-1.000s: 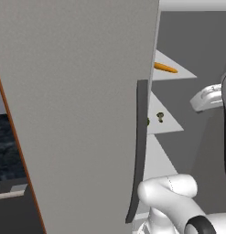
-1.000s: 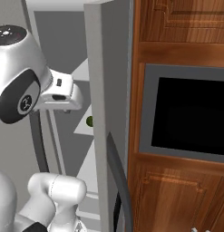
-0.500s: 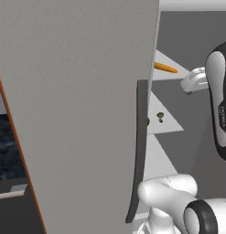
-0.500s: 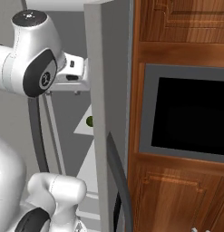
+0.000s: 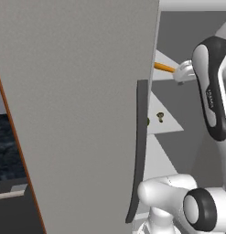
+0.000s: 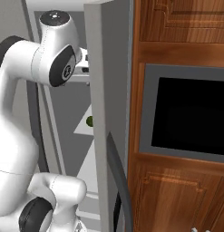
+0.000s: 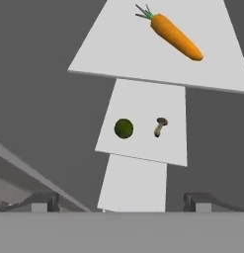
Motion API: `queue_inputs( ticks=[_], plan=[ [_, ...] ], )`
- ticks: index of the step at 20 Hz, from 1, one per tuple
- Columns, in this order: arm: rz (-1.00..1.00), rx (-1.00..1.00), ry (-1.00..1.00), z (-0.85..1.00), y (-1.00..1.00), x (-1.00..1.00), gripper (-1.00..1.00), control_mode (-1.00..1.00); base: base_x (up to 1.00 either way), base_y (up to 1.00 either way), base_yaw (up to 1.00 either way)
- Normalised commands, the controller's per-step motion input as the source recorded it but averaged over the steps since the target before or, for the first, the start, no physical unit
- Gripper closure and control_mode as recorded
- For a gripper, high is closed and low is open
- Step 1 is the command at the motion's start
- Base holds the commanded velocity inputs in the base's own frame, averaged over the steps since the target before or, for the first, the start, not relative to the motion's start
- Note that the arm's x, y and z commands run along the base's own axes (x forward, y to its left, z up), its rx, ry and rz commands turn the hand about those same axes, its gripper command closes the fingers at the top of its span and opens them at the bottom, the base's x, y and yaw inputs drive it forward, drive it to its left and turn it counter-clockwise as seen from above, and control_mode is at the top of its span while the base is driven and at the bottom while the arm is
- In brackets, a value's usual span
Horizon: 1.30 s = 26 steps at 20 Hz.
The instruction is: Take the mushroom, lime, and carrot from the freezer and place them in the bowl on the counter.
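The freezer's grey door (image 5: 78, 109) stands open, its dark handle strip (image 5: 138, 151) facing me. Inside, the orange carrot (image 7: 175, 37) lies on an upper white shelf (image 7: 118, 54). One shelf lower, the dark-green lime (image 7: 124, 128) and the small brown mushroom (image 7: 160, 126) sit side by side, a little apart. My gripper (image 7: 121, 202) is open and holds nothing; it hangs in front of the shelves, clear of all three. From the left base, the gripper (image 5: 180, 73) is close beside the carrot (image 5: 164, 67), above the mushroom (image 5: 160, 116). The lime (image 6: 90, 121) peeks past the door edge. The bowl is out of view.
The dark marbled counter (image 5: 4, 146) lies left of the open door. Brown wooden cabinets (image 6: 177, 27) with a black built-in oven window (image 6: 192, 113) stand right of the freezer. A bare white shelf (image 7: 136, 183) sits below the lime and mushroom.
The arm has swung upright and carried the hand up into the freezer toward the carrot's shelf. The jaws stayed open. Carrot, lime and mushroom have not moved.
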Motion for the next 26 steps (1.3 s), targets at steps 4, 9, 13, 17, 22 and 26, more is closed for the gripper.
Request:
queue_inputs(
  ticks=[4,9,13,17,22,26],
  plan=[
    [0.00,0.03,-0.09,0.00,-0.08,0.76,-1.00,-1.00,0.00,0.00,0.00],
    [0.00,0.04,-0.01,0.00,-0.13,0.91,-1.00,-1.00,0.00,0.00,0.00],
    [0.00,0.03,0.00,0.00,-0.28,0.78,-1.00,-1.00,0.00,0.00,0.00],
    [0.00,0.00,0.02,0.00,-0.40,0.47,-1.00,-1.00,0.00,0.00,0.00],
    [0.00,0.00,0.00,-0.03,-0.10,0.54,-1.00,-1.00,0.00,0.00,0.00],
    [0.00,0.00,0.00,-0.11,0.00,0.54,-1.00,-1.00,0.00,0.00,0.00]
  ],
)
